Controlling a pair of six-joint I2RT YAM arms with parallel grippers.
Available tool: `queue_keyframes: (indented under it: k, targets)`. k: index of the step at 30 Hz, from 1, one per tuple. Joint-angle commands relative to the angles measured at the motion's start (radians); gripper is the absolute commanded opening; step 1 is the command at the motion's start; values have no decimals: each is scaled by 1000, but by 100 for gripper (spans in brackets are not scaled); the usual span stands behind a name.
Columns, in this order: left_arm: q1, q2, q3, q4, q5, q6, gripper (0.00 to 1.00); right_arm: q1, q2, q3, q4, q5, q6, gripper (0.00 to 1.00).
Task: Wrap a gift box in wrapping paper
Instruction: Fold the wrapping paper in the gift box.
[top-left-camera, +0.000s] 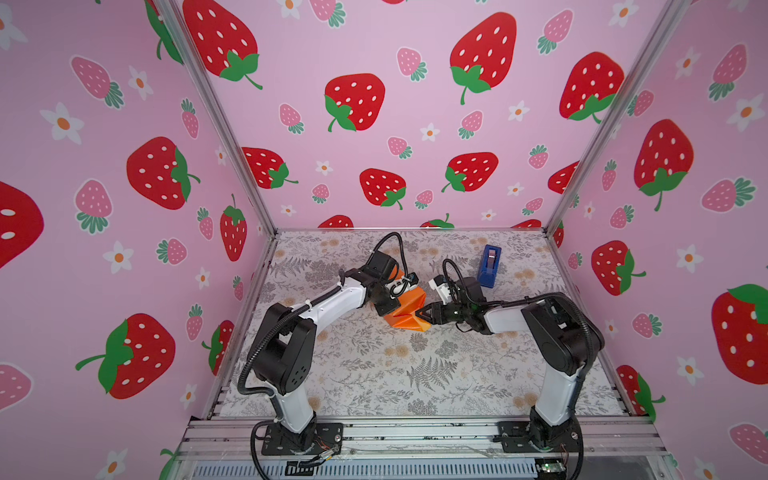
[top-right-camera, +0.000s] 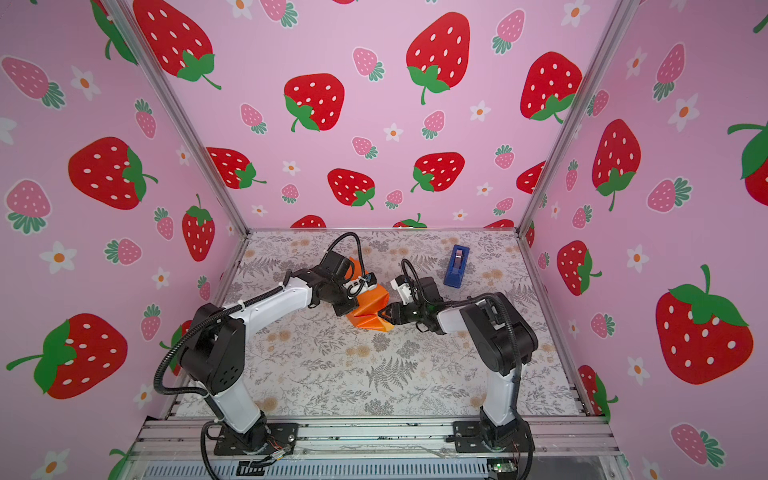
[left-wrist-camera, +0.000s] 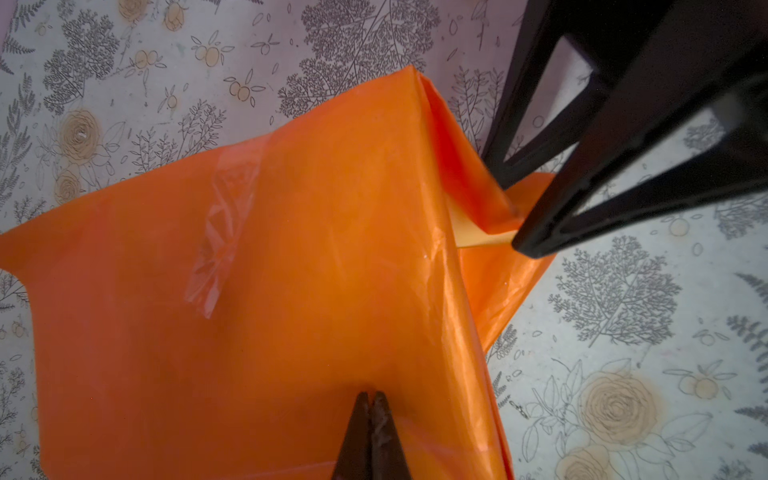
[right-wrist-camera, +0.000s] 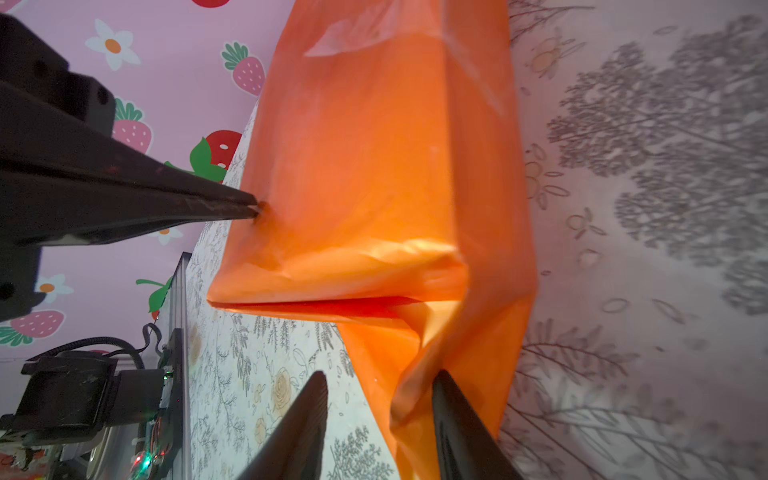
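Centrally on the floral table (top-left-camera: 374, 374) lies the wrapping paper (top-left-camera: 409, 309), folded glossy orange face outward into a boxy parcel. The gift box is hidden and cannot be seen in any view. In both top views the parcel's long axis runs obliquely. Its near end lies by the right gripper (top-left-camera: 420, 314), and the body slants back toward the far wall and slightly toward the left arm, whose wrist covers much of it. A strip of orange shows again behind that wrist.

The near end points at the right wrist camera as a loose, beak-like flap (pale yellow underside showing at the fold). The right gripper's jaws stand apart, and the flap's lower fold hangs between them. One fingertip (right-wrist-camera: 442, 376) touches the paper. The other has bare table between it and the sheet.

The left gripper (left-wrist-camera: 371, 395) has its jaws pressed together, with its tips planted on the parcel's broad upper face. In the right wrist view the same tips (right-wrist-camera: 254, 210) dent the orange surface.

A piece of clear tape (left-wrist-camera: 220, 232) lies crumpled on that upper face, across a paper edge. A blue tape dispenser (top-left-camera: 489, 266) stands apart from the parcel, farther back and beyond the right wrist.
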Motion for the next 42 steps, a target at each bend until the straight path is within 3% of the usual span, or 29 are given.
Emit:
queue_keyframes:
  k: [1, 8, 15, 20, 24, 34, 42]
  targets:
    - [-1, 71, -23, -126, 14, 19, 0, 32, 35, 41, 18, -13, 7, 44]
    - [0, 71, -28, -122, 14, 20, 0, 49, 67, 66, 37, 11, 19, 44]
    - [1, 73, -28, -123, 14, 21, 0, 31, -33, -9, 89, -26, 67, 43]
    - [4, 70, -25, -126, 14, 21, 0, 17, -75, -80, 79, 16, 81, 37]
    - [5, 71, -24, -127, 42, 20, 0, 15, -46, -91, 83, 35, 92, 24]
    - [5, 85, -20, -140, 52, 28, 0, 21, 136, 45, 195, 11, 186, 0]
    - [5, 90, -22, -146, 64, 30, 0, 51, 224, 112, 216, 3, 243, 0]
